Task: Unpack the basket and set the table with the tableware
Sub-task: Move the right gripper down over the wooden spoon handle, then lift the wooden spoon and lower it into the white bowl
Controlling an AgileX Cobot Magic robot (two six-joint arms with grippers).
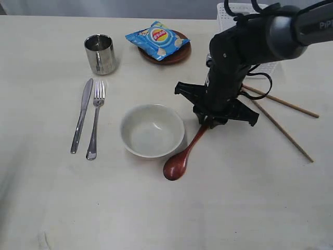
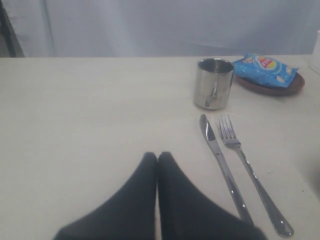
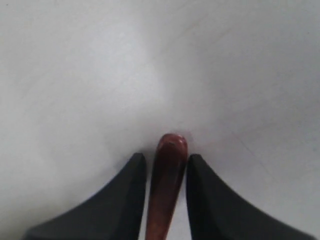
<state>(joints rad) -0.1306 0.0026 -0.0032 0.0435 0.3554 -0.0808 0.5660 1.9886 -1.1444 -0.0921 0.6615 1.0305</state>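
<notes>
The reddish-brown wooden spoon (image 1: 183,153) lies on the table (image 1: 234,208) just right of the white bowl (image 1: 152,130). My right gripper (image 1: 210,122) (image 3: 166,157) straddles the tip of the spoon's handle (image 3: 169,170); its fingers stand narrowly open, with a thin gap showing beside the handle. My left gripper (image 2: 157,156) is shut and empty, well above bare table left of the knife (image 2: 222,167) and fork (image 2: 250,175). The steel cup (image 1: 100,53) stands upright behind them. Two chopsticks (image 1: 283,101) lie at the right. The white basket (image 1: 229,15) is mostly hidden behind the right arm.
A blue chip bag (image 1: 157,39) rests on the small brown plate (image 1: 179,56) at the back. The knife (image 1: 82,114) and fork (image 1: 95,122) lie side by side left of the bowl. The left arm does not show in the exterior view.
</notes>
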